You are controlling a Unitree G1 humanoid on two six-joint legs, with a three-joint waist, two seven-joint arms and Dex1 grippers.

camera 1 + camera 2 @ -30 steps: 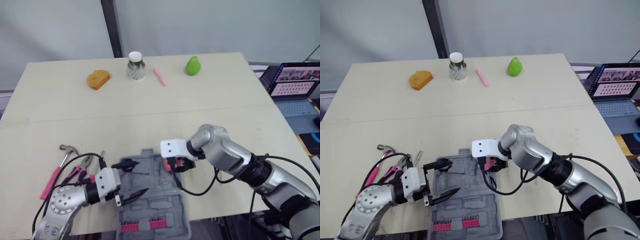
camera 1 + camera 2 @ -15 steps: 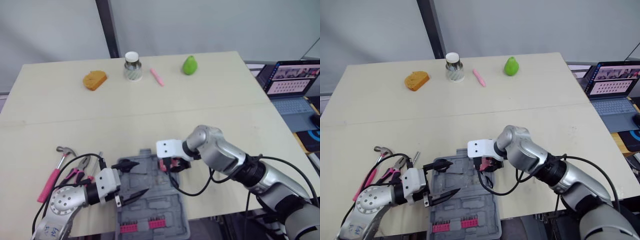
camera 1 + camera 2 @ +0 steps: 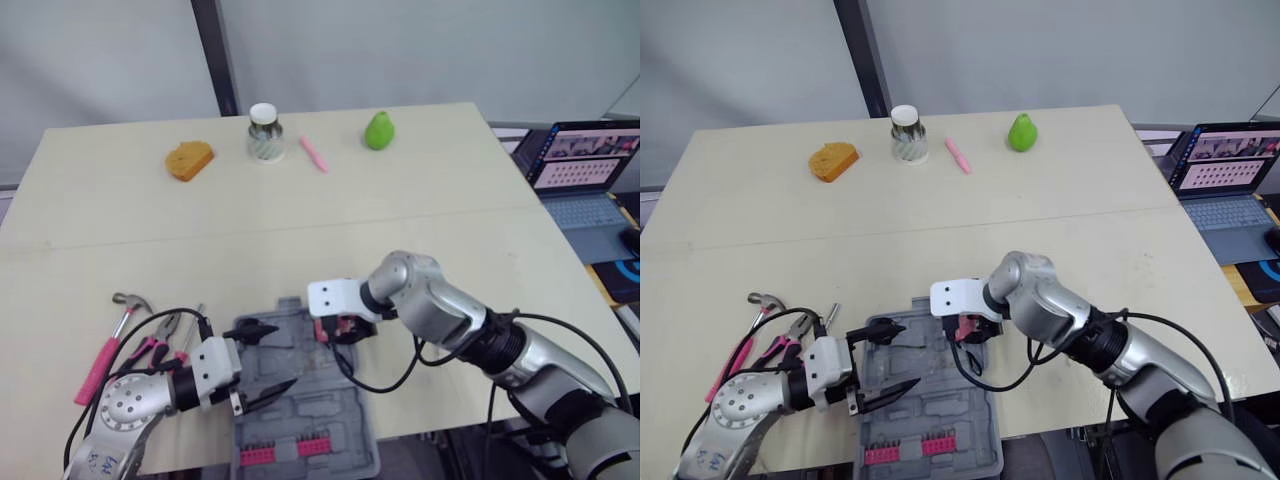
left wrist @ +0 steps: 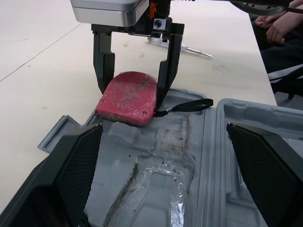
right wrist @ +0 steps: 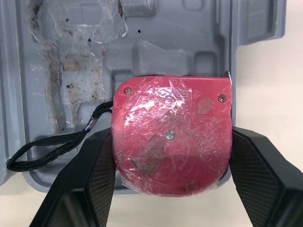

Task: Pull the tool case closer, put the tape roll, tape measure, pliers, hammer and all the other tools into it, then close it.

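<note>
Hammer [image 3: 108, 342] and pliers [image 3: 160, 340] lay on the table [image 3: 400, 220] left of the open tool case [image 3: 305, 425]; the left gripper [image 3: 272, 357] hovered over the case's left edge, fingers spread and empty. At the case's far rim the right gripper [image 3: 340, 330] was clamped on the red tape measure [image 4: 127, 100], its strap trailing into the tray. The measure probably needed carrying inward and setting flat in a recess before release, with the strap tucked clear of the rim.
</note>
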